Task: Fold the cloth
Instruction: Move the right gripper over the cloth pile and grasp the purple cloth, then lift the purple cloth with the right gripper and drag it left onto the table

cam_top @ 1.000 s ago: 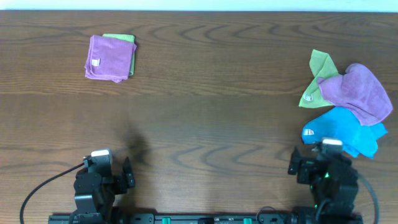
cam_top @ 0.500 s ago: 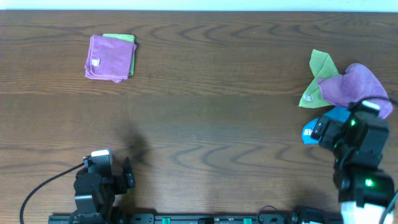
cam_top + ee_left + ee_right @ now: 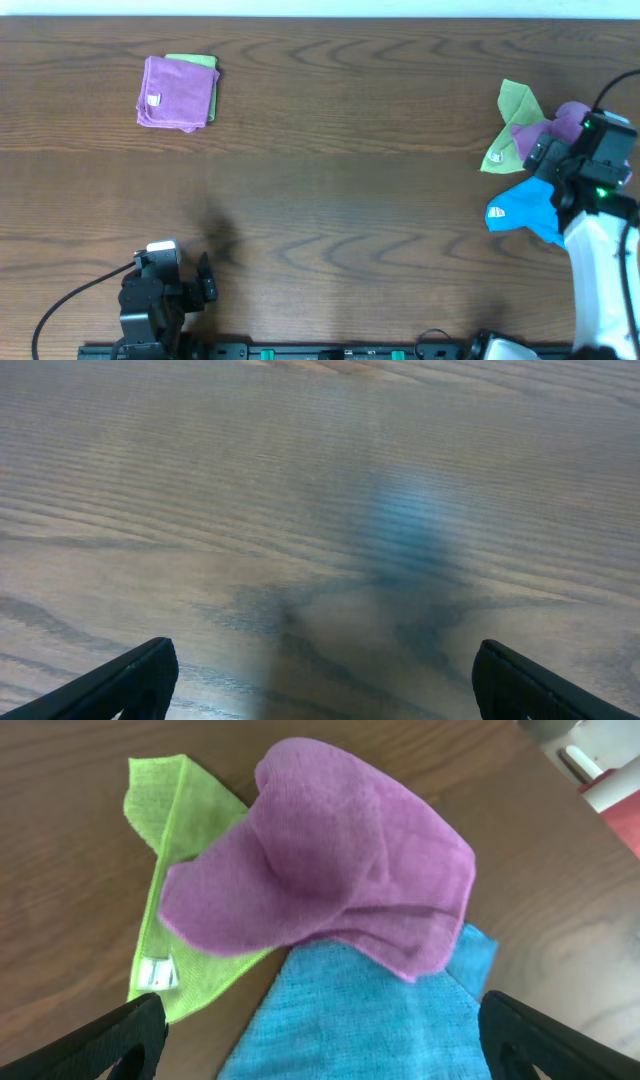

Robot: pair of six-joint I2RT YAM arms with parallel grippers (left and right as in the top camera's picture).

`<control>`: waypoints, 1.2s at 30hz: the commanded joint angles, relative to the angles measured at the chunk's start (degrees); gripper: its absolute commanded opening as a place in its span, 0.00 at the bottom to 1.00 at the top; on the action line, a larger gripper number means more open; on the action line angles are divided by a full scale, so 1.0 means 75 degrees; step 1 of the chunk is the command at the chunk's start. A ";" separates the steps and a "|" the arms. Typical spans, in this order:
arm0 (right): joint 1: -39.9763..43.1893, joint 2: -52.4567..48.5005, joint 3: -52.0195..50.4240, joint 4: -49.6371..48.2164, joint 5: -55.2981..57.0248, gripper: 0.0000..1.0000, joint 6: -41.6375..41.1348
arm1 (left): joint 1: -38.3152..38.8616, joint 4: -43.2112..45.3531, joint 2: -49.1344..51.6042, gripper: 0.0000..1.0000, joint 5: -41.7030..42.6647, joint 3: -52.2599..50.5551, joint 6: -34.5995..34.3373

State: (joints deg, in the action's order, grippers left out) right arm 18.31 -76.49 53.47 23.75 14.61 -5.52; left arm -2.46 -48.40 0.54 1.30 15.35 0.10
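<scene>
Cloth (image 3: 330, 870) lies bunched on the green cloth (image 3: 165, 880) and blue cloth (image 3: 340, 1020), right under the wide right jaws, which probably hang there to grab it, while the left jaws gape far off.

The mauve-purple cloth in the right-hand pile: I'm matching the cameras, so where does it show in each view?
Overhead: mauve-purple cloth near the right edge, partly hidden by the right arm.
Left wrist: not in it; only bare table.
Right wrist: centre of the picture, lying over the lime-green cloth and blue cloth.
Shared landmark: the lime-green cloth's white tag, lower left of it in overhead and right wrist.
</scene>
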 commanded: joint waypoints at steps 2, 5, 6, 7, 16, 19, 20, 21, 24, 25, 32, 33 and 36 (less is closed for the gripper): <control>0.0064 -0.0609 0.0134 -0.0102 -0.0341 0.99 0.0251 | 0.0035 -0.0140 -0.0044 0.95 -0.0026 -0.0172 0.0105; 0.0064 -0.1177 0.0134 -0.0370 -0.0915 0.98 0.0318 | 0.0032 -0.0140 -0.0044 0.95 -0.0026 -0.0172 0.0105; 0.0064 -0.1411 0.0134 -0.0501 -0.0988 0.97 0.0318 | 0.0035 -0.0140 -0.0044 0.95 -0.0026 -0.0172 0.0105; 0.0064 -0.1673 0.0134 -0.0679 -0.0988 0.95 0.0318 | 0.0035 -0.0140 -0.0044 0.95 -0.0026 -0.0172 0.0105; 0.0064 -0.2815 0.0134 -0.1582 -0.1011 0.73 0.0321 | 0.0035 -0.0140 -0.0044 0.95 -0.0026 -0.0172 0.0108; 0.0064 -0.2818 0.0134 -0.1941 -0.1011 0.45 0.0323 | 0.0035 -0.0140 -0.0044 0.95 -0.0026 -0.0172 0.0108; 0.0064 -0.2818 0.0134 -0.2034 -0.1011 0.39 0.0323 | 0.0035 -0.0140 -0.0044 0.95 -0.0026 -0.0172 0.0105; 0.0064 -0.2818 0.0134 -0.2116 -0.1011 0.29 0.0321 | 0.0035 -0.0140 -0.0044 0.95 -0.0026 -0.0172 0.0108; 0.0064 -0.2815 0.0134 -0.2215 -0.1011 0.01 0.0321 | 0.0035 -0.0140 -0.0044 0.95 -0.0026 -0.0172 0.0105; 0.0061 -0.2771 0.0137 -0.2206 -0.1011 0.01 0.0323 | 0.0035 -0.0140 -0.0044 0.95 -0.0026 -0.0172 0.0108; -0.0219 -0.0898 0.0175 -0.2081 -0.1011 0.01 0.0580 | 0.0035 -0.0140 -0.0044 0.95 -0.0026 -0.0172 0.0108; -0.0361 -0.0207 0.0259 -0.1664 -0.1011 0.01 0.0580 | 0.0035 -0.0140 -0.0044 0.95 -0.0026 -0.0172 0.0108; -0.0734 0.0560 0.0504 -0.0863 -0.1011 0.01 0.0784 | 0.0035 -0.0140 -0.0044 0.95 -0.0026 -0.0172 0.0105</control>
State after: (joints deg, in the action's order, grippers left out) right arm 14.94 -75.16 55.16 15.70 7.18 -1.69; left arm -2.46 -48.40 0.51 1.28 15.33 0.10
